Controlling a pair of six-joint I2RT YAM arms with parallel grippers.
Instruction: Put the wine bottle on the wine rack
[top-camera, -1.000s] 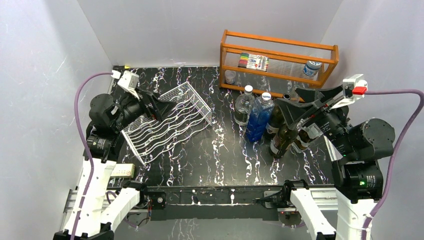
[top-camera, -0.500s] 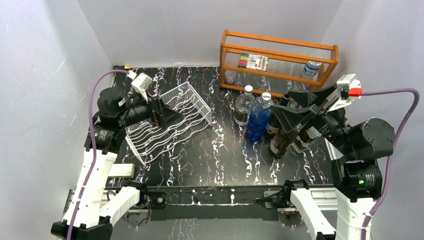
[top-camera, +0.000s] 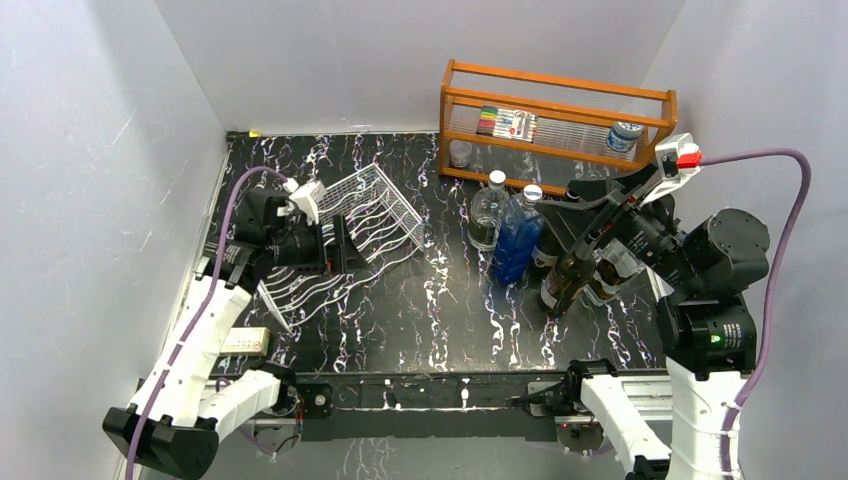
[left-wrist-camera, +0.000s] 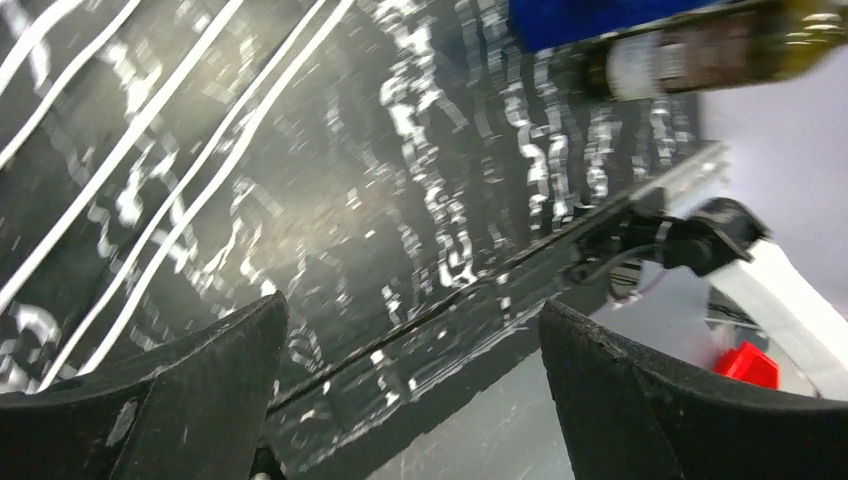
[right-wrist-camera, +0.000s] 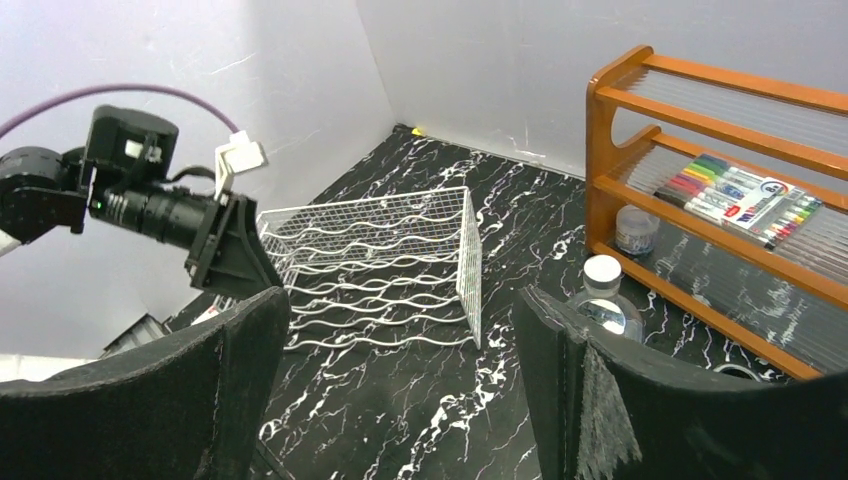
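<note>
The white wire wine rack (top-camera: 375, 215) lies at the left of the black marbled table and also shows in the right wrist view (right-wrist-camera: 380, 265). Several dark wine bottles (top-camera: 563, 282) stand at the right, next to a blue bottle (top-camera: 518, 237) and a clear bottle (top-camera: 487, 215). My left gripper (top-camera: 340, 246) is open and empty over the rack's near part. Its wrist view (left-wrist-camera: 410, 310) shows rack wires (left-wrist-camera: 150, 150) and a dark wine bottle (left-wrist-camera: 700, 55). My right gripper (top-camera: 582, 210) is open and empty above the dark bottles, as its wrist view (right-wrist-camera: 400, 300) shows.
An orange wooden shelf (top-camera: 555, 100) at the back right holds markers (top-camera: 507, 123) and small jars. A white remote-like object (top-camera: 245, 341) lies at the near left edge. White walls close in the table on three sides.
My left arm has come down, lowering its open gripper over the rack. My right gripper has stayed nearly still over the bottles.
</note>
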